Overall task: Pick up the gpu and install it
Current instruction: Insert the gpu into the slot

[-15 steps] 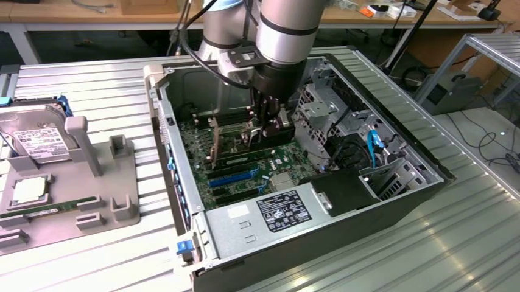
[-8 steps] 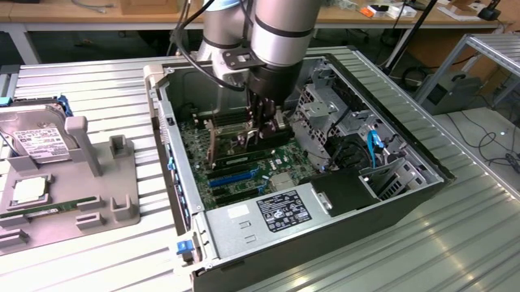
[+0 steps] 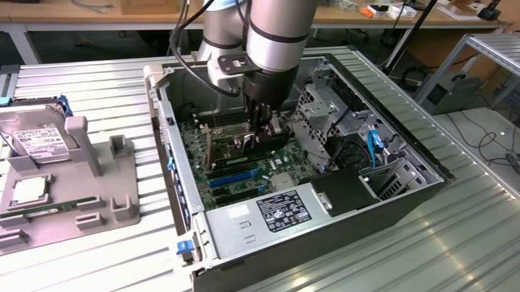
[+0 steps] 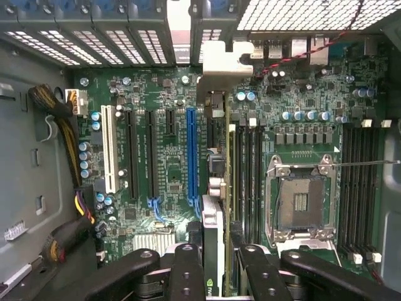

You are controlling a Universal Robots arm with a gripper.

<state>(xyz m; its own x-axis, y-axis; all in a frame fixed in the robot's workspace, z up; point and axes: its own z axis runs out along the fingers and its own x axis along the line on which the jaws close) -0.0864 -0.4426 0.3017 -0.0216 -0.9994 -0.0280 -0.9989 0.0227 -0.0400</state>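
Wrist view: my end effector, at lower centre, is gripping the gpu edge-on, its fingers closed on the card's faces. The card is hanging over the motherboard, just beside the blue slot and seemingly off its line, its metal bracket reaching toward the case's rear openings at top centre. In the exterior view I am holding the gpu upright inside the case, centre frame. To seat it well, I judge I must be keeping it square, aligning edge with slot and bracket with opening, then pressing evenly.
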